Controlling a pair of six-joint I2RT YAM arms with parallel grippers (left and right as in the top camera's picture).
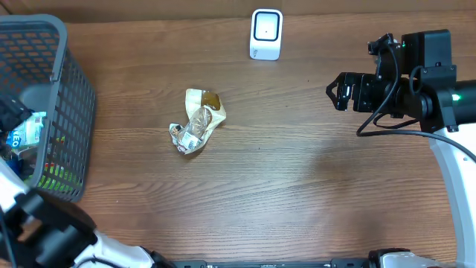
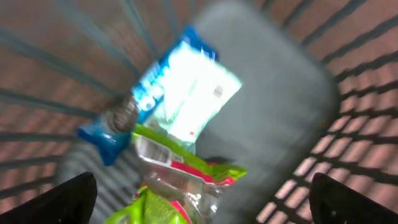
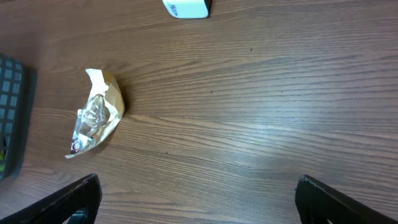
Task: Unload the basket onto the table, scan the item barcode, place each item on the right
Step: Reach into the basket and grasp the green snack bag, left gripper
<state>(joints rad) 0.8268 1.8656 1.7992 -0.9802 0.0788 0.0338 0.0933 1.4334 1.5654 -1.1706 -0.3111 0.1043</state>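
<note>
The crumpled snack packet (image 1: 198, 121) is seen lying loose on the tabletop (image 1: 312, 179), below and to the left of the white scanner (image 1: 265, 34) and well apart from both arms; it is touched by nothing. It is judged to be the item next due for scanning, so the step in hand is taken to be the turn from one item to the next. A reach to the packet is called for, with a grasp that leaves its barcode free to be shown to the scanner; where the barcode sits cannot be told. The left tool (image 2: 208, 202) is held over the basket (image 1: 78, 104), its jaws spread wide and empty, above a blue-and-white packet (image 2: 186, 93) and a green packet (image 2: 180, 186). The right tool (image 1: 338, 93) is likewise wide and empty, poised above the tabletop at the right.
</note>
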